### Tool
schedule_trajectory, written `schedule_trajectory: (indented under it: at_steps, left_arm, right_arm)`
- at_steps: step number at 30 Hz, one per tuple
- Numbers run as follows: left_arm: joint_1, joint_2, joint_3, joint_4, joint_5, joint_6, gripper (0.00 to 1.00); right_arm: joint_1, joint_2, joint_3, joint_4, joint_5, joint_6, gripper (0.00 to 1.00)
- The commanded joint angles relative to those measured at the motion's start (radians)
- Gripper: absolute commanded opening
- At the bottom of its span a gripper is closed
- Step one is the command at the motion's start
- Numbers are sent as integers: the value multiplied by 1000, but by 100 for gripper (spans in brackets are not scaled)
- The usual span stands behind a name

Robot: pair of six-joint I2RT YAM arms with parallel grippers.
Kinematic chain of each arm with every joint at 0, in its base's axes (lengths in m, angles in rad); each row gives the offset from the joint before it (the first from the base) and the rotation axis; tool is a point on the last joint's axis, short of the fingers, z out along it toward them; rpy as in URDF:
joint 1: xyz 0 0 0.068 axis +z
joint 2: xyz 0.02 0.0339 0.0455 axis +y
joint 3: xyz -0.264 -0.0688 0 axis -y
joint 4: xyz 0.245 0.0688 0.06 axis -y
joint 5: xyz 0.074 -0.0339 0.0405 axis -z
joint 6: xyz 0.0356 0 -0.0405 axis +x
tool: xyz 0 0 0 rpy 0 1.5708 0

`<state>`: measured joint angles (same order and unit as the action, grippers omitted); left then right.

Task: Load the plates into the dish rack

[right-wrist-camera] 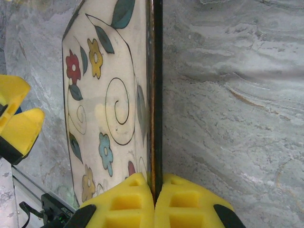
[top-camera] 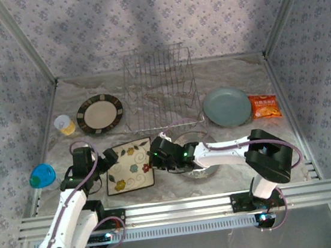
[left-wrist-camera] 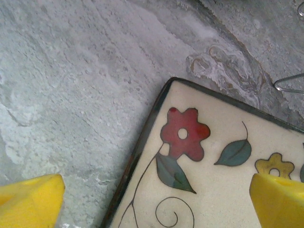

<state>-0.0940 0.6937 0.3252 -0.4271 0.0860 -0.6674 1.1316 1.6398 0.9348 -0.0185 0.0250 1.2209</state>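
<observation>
We see a grey marbled table (top-camera: 239, 136) w/ a wire dish rack (top-camera: 160, 94) at back centre. Just L of it lies a brown-rimmed plate (top-camera: 99, 114), then a small yellow cup (top-camera: 64, 124) beside that. R of the rack sits a pale blue plate (top-camera: 227, 106), w/ an orange packet (top-camera: 264, 106) just beside it. Near the front, a square plate (top-camera: 129, 166) w/ flowers lies L of centre; a grey plate (top-camera: 198, 138), partly hidden, is to its R. A small blue thing (top-camera: 42, 175) sits at the far L edge.
</observation>
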Motion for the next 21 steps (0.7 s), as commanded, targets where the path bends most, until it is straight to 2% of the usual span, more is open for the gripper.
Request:
schedule_trajectory:
  at_steps: [1,5,10,16,21]
  left_arm:
    - [-7,-4,53,-51,35,-19,99]
    - [-8,13,80,-124,37,-23,99]
    - [-7,6,85,-132,80,-88,99]
    - [-8,-34,173,-300,44,-231,99]
    - [-7,-52,220,-365,124,-368,99]
  right_arm:
    - [-12,-31,38,-41,4,30,0]
    - [-18,-32,39,-49,-18,68,0]
    - [-23,-39,40,-66,-17,98,0]
    - [-21,-53,25,-47,1,153,0]
    - [-15,-44,35,-60,9,181,0]
